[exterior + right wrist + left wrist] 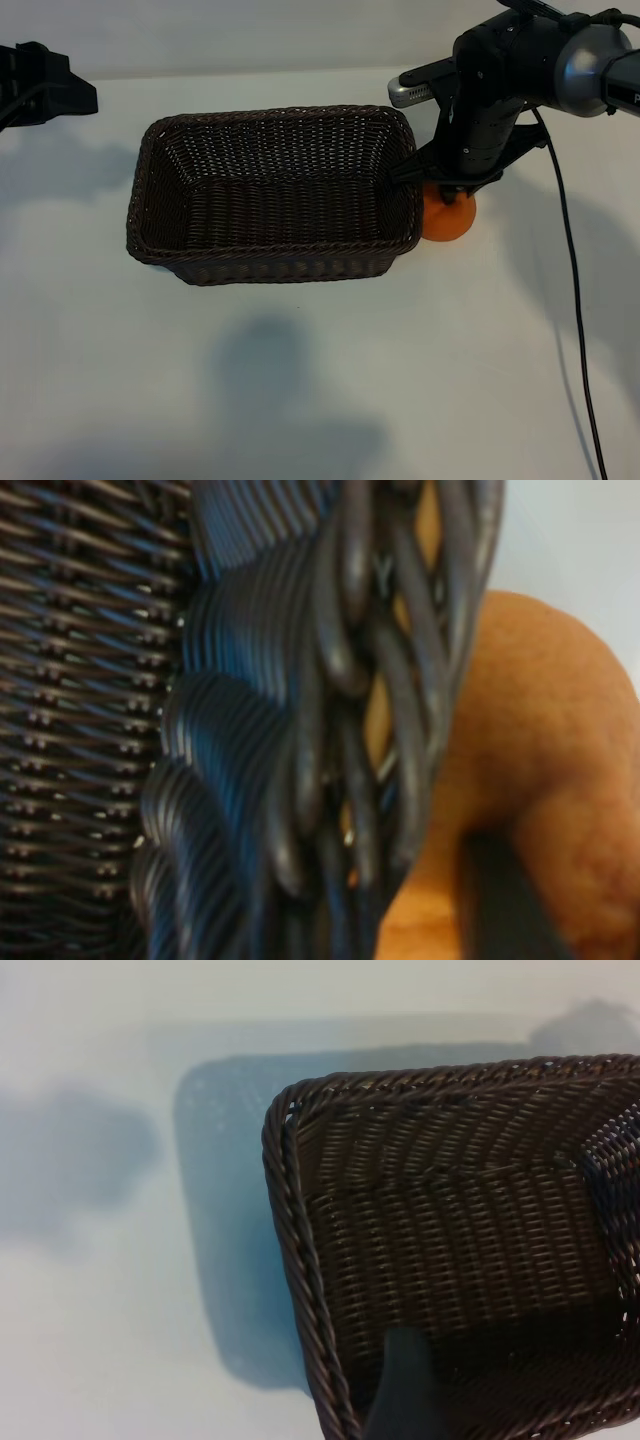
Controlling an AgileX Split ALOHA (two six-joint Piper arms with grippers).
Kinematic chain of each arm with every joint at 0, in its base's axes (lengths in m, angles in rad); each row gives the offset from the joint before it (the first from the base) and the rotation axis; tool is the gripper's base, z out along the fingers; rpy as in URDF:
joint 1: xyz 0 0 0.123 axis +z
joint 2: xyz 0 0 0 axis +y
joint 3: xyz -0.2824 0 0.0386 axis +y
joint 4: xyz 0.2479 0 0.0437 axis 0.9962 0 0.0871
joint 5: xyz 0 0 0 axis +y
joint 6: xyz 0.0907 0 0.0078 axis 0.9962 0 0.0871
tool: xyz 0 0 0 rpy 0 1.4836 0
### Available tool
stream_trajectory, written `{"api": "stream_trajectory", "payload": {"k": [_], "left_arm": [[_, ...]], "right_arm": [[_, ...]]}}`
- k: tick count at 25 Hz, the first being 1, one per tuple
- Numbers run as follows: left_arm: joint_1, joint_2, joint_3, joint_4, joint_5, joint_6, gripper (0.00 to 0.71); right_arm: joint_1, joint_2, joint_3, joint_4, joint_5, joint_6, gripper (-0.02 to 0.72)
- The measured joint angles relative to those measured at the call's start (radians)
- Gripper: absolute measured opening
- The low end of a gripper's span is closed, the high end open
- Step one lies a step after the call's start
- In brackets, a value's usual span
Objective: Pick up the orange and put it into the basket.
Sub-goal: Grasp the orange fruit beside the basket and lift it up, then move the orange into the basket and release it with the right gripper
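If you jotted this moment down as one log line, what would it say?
orange: on table, against basket's outer right wall | right gripper: down on orange, grip unclear | left gripper: parked far left | basket: empty

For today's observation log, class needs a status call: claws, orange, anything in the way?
Right claw down on the orange, grip unconfirmed. Orange on table, tight against basket outer wall. Left claw parked far side, open.

The right arm reaches in from the upper right, wrist bent steeply down, right gripper point(452, 192) pointing at the worktop; whether its jaws have closed is unclear. The left gripper point(45, 88) sits parked at upper left, jaws open.
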Motion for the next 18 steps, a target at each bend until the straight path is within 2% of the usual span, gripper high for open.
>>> {"api": "stream_trajectory", "payload": {"k": [1,18], "left_arm": [[0.000,0.000,0.000,0.000,0.000,0.000,0.588],[0.000,0.000,0.000,0.000,-0.018,0.001,0.588]], "right_arm": [[0.000,0.000,0.000,0.000,-0.004,0.000,0.106],[-0.012,-0.029,-0.004,-0.034,0.018,-0.008,0.106]]}}
